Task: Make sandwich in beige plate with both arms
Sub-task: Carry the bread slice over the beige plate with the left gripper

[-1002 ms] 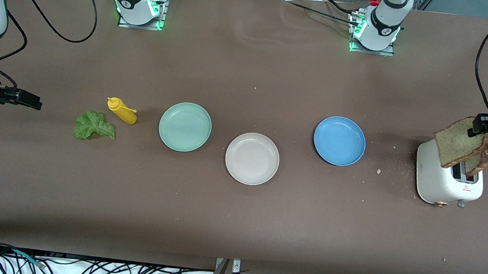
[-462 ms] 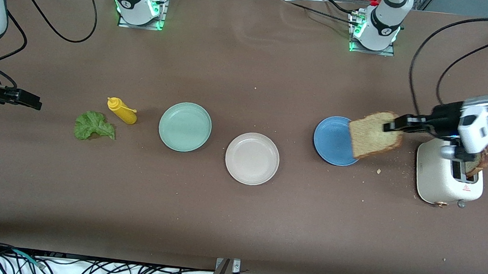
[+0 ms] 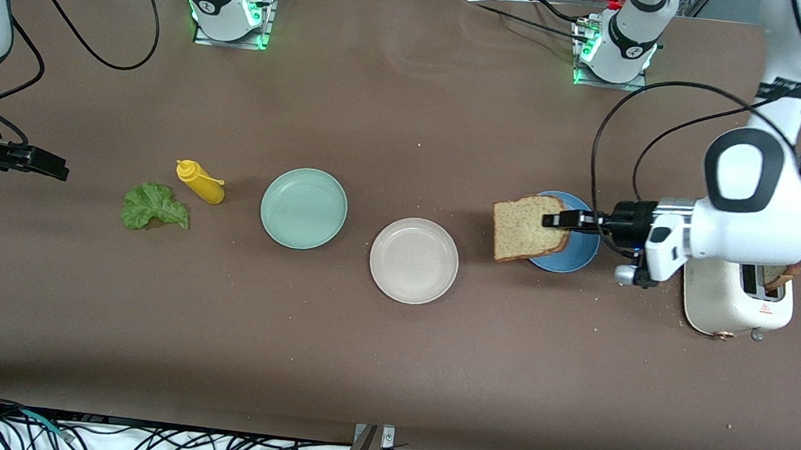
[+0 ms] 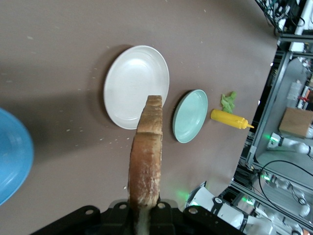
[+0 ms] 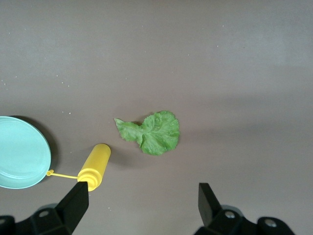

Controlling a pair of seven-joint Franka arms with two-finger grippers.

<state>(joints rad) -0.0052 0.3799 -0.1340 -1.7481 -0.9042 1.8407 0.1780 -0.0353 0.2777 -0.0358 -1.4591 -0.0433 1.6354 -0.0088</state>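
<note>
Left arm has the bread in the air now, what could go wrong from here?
The left gripper pinches the bread slice only at one edge, on end above the blue plate, so it may slip or tear. It could land on that plate or the table, not the beige plate.

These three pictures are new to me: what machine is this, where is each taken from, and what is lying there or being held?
Two white robot arms work at a brown table. The wide picture looks down from across the table; the other two come from cameras on each arm's wrist.

The left gripper is shut on a bread slice, carrying it over the blue plate near the white toaster, where another slice sits. The right gripper waits open above the lettuce leaf.

Also on the table: a yellow squeeze bottle, a mint-green plate and the beige plate, with nothing on it.
</note>
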